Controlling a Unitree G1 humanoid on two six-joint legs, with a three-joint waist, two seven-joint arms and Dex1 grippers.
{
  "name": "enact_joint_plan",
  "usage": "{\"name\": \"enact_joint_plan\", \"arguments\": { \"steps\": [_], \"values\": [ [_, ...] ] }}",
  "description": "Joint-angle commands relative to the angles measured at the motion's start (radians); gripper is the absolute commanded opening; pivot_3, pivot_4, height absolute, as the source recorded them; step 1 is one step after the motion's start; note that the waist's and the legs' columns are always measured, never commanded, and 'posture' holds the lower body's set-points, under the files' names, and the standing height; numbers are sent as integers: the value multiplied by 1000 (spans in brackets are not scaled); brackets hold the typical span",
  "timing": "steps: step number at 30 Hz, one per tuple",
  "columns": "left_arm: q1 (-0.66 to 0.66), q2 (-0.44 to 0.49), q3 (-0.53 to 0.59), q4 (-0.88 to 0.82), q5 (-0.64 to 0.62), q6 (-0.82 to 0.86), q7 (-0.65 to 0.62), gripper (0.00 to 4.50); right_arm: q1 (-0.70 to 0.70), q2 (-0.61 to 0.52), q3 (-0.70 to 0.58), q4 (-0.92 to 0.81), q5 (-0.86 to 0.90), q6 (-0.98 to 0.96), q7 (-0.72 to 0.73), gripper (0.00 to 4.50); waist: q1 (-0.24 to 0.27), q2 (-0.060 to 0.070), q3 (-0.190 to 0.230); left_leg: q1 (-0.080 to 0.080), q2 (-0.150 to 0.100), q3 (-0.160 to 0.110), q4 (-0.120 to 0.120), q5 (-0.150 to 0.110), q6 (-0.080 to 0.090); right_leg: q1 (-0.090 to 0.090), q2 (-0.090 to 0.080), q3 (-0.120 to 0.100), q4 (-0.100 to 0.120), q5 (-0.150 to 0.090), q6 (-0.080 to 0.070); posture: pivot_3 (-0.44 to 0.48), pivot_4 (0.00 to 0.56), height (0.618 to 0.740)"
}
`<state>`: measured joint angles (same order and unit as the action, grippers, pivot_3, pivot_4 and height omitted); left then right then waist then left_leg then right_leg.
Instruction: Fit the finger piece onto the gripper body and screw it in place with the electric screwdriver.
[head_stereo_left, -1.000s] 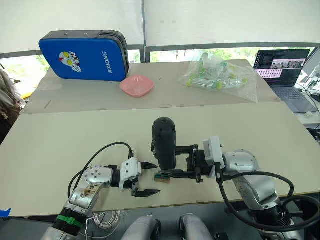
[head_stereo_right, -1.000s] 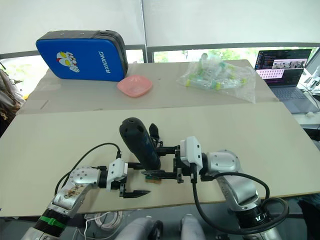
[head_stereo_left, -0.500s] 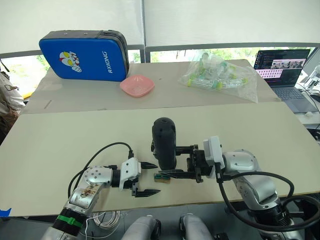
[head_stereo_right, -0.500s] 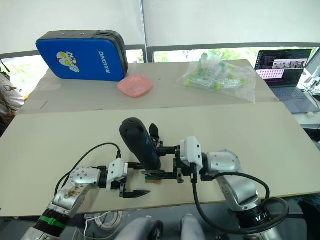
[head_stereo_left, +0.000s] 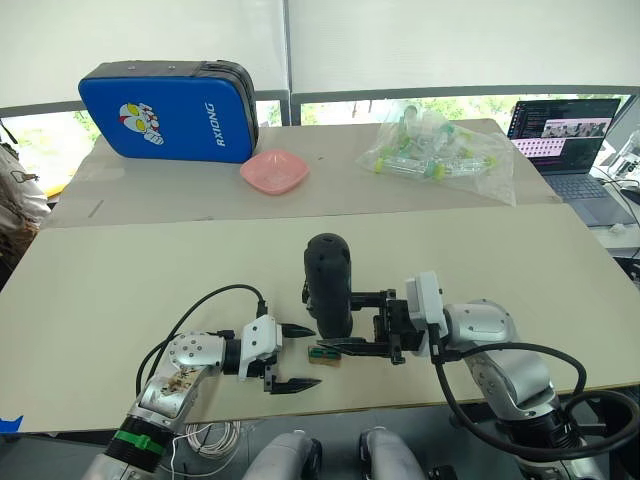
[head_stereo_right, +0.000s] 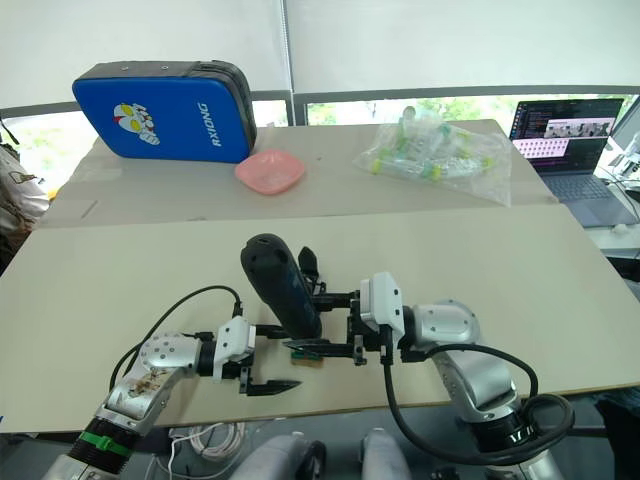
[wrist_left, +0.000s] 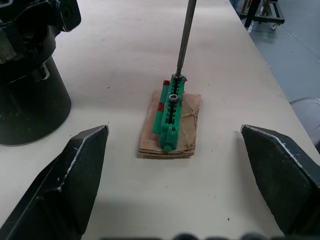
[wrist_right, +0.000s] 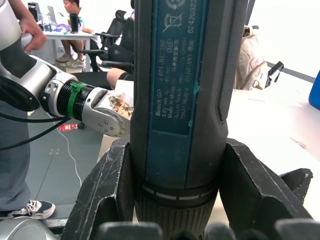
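Electric screwdriver (head_stereo_left: 329, 285): thick matte black, upright, clamped in right tool (head_stereo_left: 375, 325); left tool (head_stereo_left: 297, 357) apart.

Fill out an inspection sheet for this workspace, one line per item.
Surface: beige table, two boards joined.
Job's things: electric screwdriver upright in the right gripper, its bit down on the green-and-tan block; gripper body stands beside the block; finger piece: nothing seen.
Clutter: blue case, pink dish, bag of tubes at the far side.
Grippers: left gripper open, empty, facing the block; right shut on the screwdriver.
Cables: black cable loops over the left arm.
Surroundings: laptop at right; people seated behind.
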<state>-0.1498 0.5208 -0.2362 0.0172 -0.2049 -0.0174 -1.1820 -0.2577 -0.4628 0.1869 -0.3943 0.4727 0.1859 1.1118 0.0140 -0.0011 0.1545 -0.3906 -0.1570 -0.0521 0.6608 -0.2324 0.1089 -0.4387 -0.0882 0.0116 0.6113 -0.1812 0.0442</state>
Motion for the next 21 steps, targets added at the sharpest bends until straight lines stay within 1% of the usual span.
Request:
{"name": "enact_joint_plan", "arguments": {
  "steps": [1,13,21],
  "values": [
    [24,-1,-21,27,5,15,3,4500,-7,0,-3,-18,10,-22,-1,1941,0,0,0,0,0,0,0,0,0,0,0,0,0,0,0,0,150,740],
    [30,2,3,20,-24,11,2,4500,-28,3,-20,-39,42,-26,11,1941,0,0,0,0,0,0,0,0,0,0,0,0,0,0,0,0,150,740],
    [44,20,56,1,-105,-9,-40,4500,-41,-3,-35,-69,84,-5,9,1941,-2,0,0,0,0,0,-1,0,0,-1,0,0,0,0,0,0,150,740]
  ]
}}
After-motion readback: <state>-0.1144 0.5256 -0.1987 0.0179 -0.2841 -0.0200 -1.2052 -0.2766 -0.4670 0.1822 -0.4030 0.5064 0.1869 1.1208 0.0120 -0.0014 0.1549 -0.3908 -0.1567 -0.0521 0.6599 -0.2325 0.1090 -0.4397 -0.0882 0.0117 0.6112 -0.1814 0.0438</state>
